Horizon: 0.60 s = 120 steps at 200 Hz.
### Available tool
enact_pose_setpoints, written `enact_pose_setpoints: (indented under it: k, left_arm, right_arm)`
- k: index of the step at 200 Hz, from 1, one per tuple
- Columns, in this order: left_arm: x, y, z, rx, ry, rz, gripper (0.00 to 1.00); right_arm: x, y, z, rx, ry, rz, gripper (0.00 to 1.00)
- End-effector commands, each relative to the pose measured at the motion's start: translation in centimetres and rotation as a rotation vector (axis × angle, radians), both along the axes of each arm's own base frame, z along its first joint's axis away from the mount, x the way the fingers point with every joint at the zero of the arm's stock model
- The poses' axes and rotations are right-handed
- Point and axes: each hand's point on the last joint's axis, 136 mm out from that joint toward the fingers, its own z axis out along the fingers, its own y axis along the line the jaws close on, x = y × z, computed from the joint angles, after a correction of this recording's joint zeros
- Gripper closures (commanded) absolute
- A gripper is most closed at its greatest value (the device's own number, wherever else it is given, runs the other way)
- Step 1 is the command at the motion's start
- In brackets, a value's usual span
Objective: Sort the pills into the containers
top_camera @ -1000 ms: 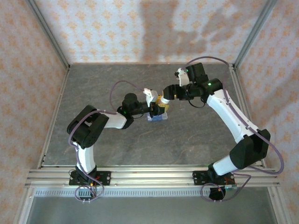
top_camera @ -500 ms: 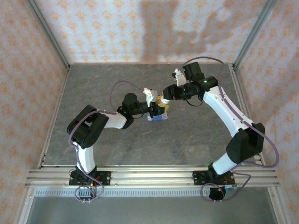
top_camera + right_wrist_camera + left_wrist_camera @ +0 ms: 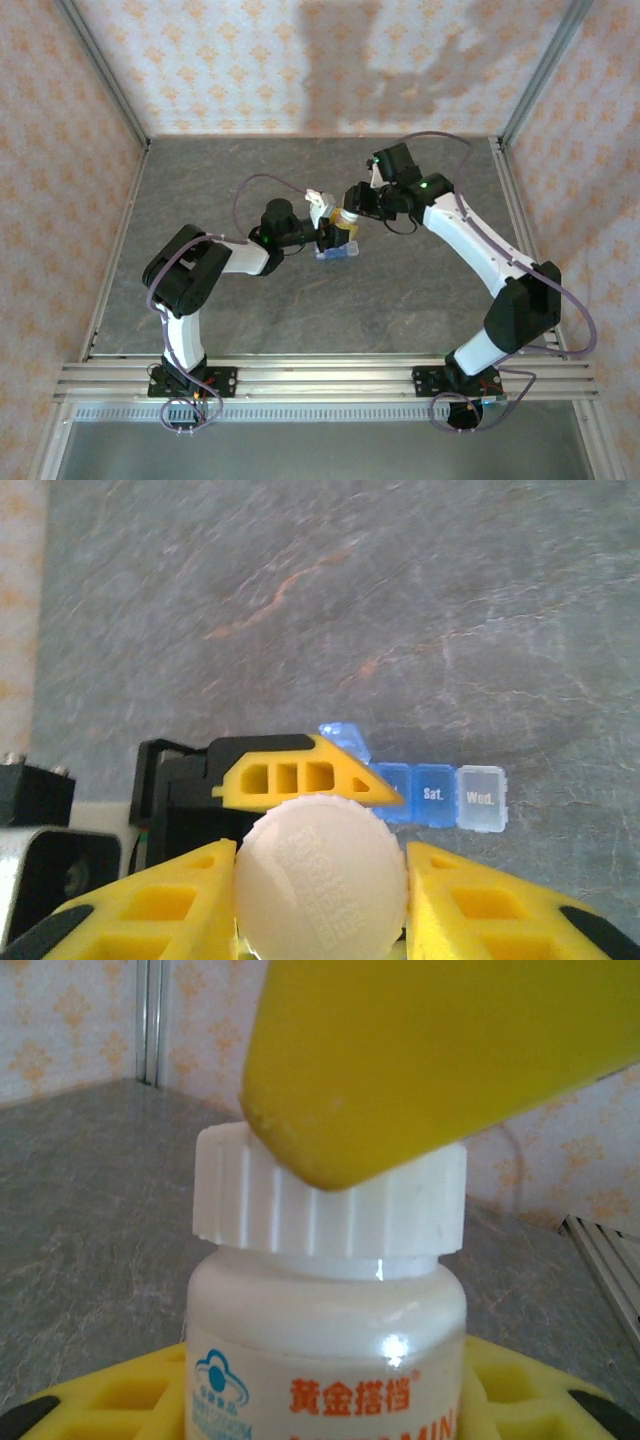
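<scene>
The left gripper (image 3: 326,238) fingers clench a white pill bottle (image 3: 328,1350). The right gripper (image 3: 320,875) fingers grasp its ribbed cap (image 3: 330,1205). In the right wrist view, centre right, the blue pill organizer (image 3: 432,794) lies on the table (image 3: 300,600), one lid raised. It looks light, stiff and likely to slide, so it is best held by its long sides.
</scene>
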Motion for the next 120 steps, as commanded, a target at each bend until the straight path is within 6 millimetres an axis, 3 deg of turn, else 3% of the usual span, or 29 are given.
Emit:
enact_pose_setpoints:
  k: [1,22,78,120]
  left_arm:
    - [-0.6,-0.8,5.4,-0.086,-0.177,-0.028,1.00]
    - [-0.6,-0.8,5.0,-0.074,-0.178,-0.021,1.00]
    - [-0.5,-0.5,5.1,-0.081,-0.186,-0.013,1.00]
    - [-0.8,-0.6,5.3,-0.086,-0.187,-0.030,1.00]
  right_arm:
    - [-0.7,1.4,-2.0,0.056,0.080,-0.176,0.59]
    - [0.3,1.7,-0.2,0.097,0.041,-0.200,0.56]
    - [0.6,-1.8,5.5,0.181,-0.079,-0.128,0.33]
    - [0.0,-3.1,5.1,0.095,-0.133,0.063,0.26]
